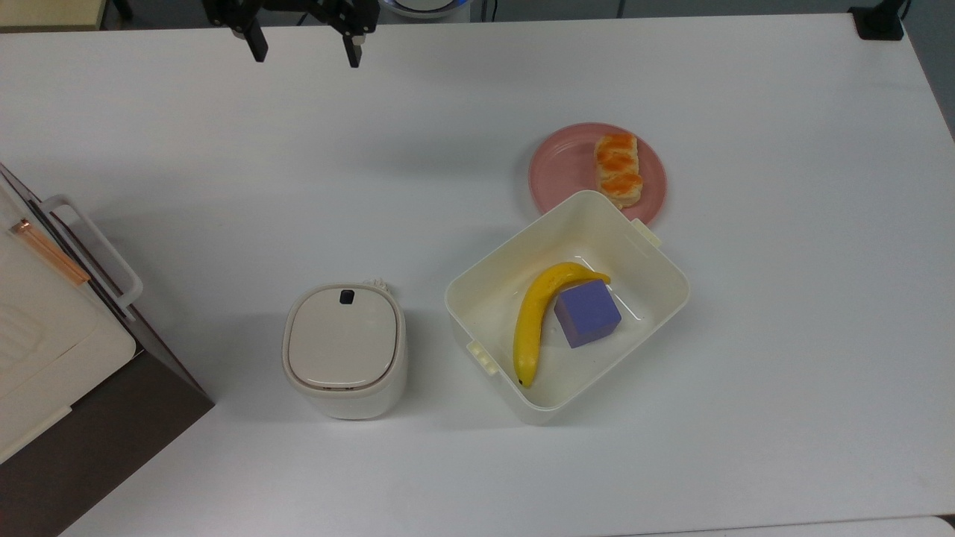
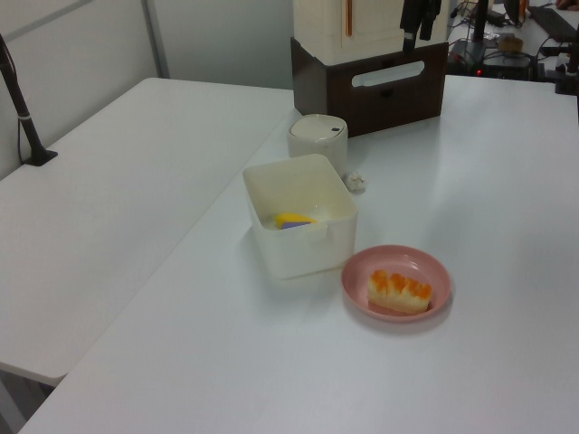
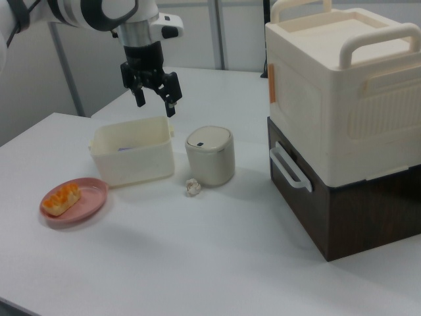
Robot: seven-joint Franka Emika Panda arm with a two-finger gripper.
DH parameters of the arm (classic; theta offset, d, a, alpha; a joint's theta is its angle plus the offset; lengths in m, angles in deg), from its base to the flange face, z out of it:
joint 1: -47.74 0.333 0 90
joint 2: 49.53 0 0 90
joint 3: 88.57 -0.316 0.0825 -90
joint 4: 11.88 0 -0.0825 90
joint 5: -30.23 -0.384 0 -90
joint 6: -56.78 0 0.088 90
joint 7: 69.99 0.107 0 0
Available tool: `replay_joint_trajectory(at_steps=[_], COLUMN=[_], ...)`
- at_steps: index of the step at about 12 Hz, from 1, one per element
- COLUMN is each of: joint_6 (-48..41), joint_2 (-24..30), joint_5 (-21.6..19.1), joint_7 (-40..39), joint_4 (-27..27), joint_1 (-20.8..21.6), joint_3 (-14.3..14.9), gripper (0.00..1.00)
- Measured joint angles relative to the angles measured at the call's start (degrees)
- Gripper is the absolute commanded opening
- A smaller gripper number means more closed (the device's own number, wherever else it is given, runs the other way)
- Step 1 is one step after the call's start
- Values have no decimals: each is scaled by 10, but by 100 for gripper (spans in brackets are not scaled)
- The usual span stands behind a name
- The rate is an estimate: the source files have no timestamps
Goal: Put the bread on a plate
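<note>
One small tan bread roll with an orange braided top (image 1: pixel 618 170) is lying on the round pink plate (image 1: pixel 556 168), so the black robot hand (image 1: pixel 304 45) is hanging high above the white bench (image 1: pixel 783 313), fingers spread and holding nothing.

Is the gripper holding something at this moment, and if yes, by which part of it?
Nothing is held. The gripper hangs open and empty above the table, and the bread lies on the pink plate, far from it.
</note>
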Motion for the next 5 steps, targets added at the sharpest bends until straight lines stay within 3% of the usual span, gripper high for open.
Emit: replay_joint_trajectory(at_steps=[5], joint_6=[1], joint_2=[15], joint_5=[0], joint_7=[0], joint_4=[-26], joint_1=[7], joint_3=[0], gripper=[100])
